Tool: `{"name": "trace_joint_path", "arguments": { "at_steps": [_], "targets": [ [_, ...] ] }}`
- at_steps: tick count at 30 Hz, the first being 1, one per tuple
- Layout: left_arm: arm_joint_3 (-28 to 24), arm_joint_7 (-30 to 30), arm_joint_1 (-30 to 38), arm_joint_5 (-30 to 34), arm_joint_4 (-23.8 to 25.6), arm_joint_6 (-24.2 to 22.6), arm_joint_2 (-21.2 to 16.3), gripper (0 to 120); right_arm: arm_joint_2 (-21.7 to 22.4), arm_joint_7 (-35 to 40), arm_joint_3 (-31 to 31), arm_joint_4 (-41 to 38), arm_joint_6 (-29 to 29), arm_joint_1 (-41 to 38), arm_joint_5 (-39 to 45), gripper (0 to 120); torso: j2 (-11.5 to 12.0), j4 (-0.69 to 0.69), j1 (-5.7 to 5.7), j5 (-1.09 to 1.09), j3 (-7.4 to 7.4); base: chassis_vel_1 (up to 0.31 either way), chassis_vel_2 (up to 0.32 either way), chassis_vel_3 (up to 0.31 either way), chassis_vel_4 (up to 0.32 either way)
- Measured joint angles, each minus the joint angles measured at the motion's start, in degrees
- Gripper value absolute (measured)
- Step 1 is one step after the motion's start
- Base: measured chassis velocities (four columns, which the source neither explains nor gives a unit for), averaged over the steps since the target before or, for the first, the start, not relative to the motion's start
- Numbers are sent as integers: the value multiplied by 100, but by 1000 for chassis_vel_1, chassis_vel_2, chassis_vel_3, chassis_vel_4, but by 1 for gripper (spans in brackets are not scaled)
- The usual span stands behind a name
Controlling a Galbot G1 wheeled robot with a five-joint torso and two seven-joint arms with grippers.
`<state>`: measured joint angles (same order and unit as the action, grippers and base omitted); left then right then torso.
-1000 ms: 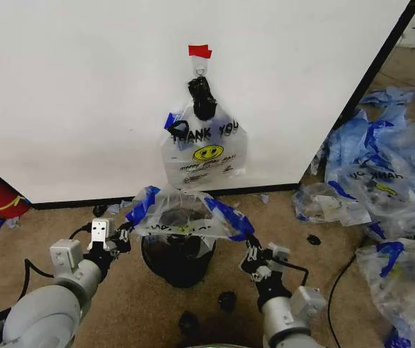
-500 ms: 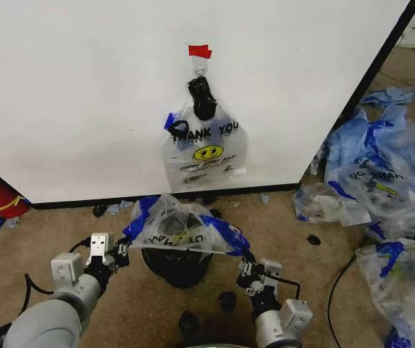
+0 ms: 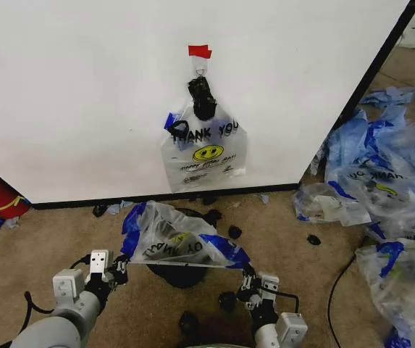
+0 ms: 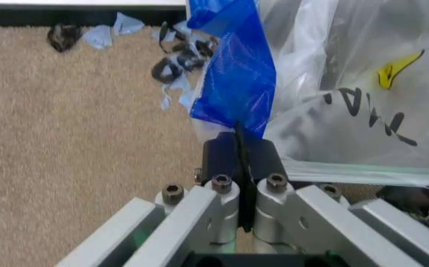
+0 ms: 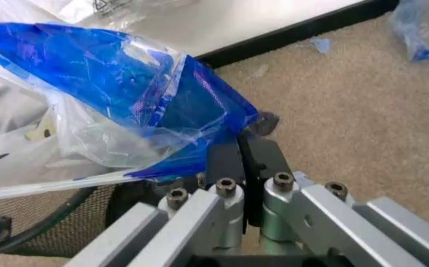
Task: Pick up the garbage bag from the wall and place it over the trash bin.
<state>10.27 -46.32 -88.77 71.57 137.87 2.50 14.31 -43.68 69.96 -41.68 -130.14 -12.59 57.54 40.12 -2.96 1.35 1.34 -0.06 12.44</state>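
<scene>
Bag (image 3: 174, 243) is stretched between both grippers low in front of the robot, spread over the bin (image 3: 172, 270), which sits on the carpet (image 3: 301, 254) just off the bottom edge of the wall (image 3: 84, 94). Left gripper (image 3: 120, 262) has its fingers pressed together on the blue trim at the bag's left edge; left wrist view confirms blue plastic pinched at the tips (image 4: 238, 146). Right gripper (image 3: 245, 274) does the same at the bag's right edge, jaws closed on blue trim (image 5: 240, 147), with bin mesh visible under the plastic. Bag mouth edge runs taut between the two grippers. Bundle of bags (image 3: 203, 145) hangs on the wall's hook under red tape (image 3: 199, 51). Heap of bags (image 3: 381, 181) lies on the carpet past the wall's right edge. Small black scraps (image 3: 227, 300) lie near the bin.
</scene>
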Motion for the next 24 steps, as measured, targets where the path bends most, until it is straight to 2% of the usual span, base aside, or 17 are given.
{"name": "trace_joint_path", "arguments": {
  "at_steps": [14, 18, 24],
  "targets": [
    [44, -135, -520, -19, 67, -78, 162, 0, 100, 96, -10, 113, 68, 222, -153, 0, 0, 0, 0, 0, 0, 0, 0, 0, 0],
    [59, -136, -776, -235, -47, -76, 325, 0, 60, 95, -47, 268, 59, 205, -177, 0, 0, 0, 0, 0, 0, 0, 0, 0, 0],
    [0, -88, -808, -337, -219, -64, 451, 0, 2, 74, -57, 474, 44, 82, -176, 0, 0, 0, 0, 0, 0, 0, 0, 0, 0]
  ]
}}
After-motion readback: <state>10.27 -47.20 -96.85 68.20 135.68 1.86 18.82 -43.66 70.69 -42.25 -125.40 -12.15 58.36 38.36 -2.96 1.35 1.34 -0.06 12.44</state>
